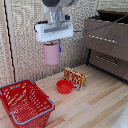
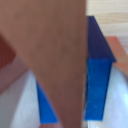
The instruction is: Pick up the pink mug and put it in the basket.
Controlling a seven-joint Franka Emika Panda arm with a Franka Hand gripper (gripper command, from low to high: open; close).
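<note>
At the exterior view's left we see the basket [image 1: 25, 102] resting on the wooden counter [image 1: 95, 102], its red mesh walls open at the top and its pale rim handle folded down around the edge. It is empty as far as we can tell.

Moving right, the end effector [image 1: 52, 46] hangs high above the counter with the pink mug [image 1: 51, 54] clamped between its blue-tipped fingers, upright and clear of the surface. The mug is up and to the right of the basket, not yet over it. In the wrist view the mug's wall [image 2: 55, 55] fills most of the picture with a blue finger [image 2: 97, 75] pressed against it, so we judge the grip closed on the rim and wall.

We take the mug to be light, stiff and smooth, likely ceramic or hard plastic, so it could slip or chip if set down hard. Holding it by the wall near the rim looks sound; a slow descent into the basket seems wise.

Further right, a low red bowl [image 1: 64, 86] and a patterned box [image 1: 75, 78] sit on the counter. Behind stands a woven screen, and at the far right a dark drawer unit [image 1: 107, 42].
</note>
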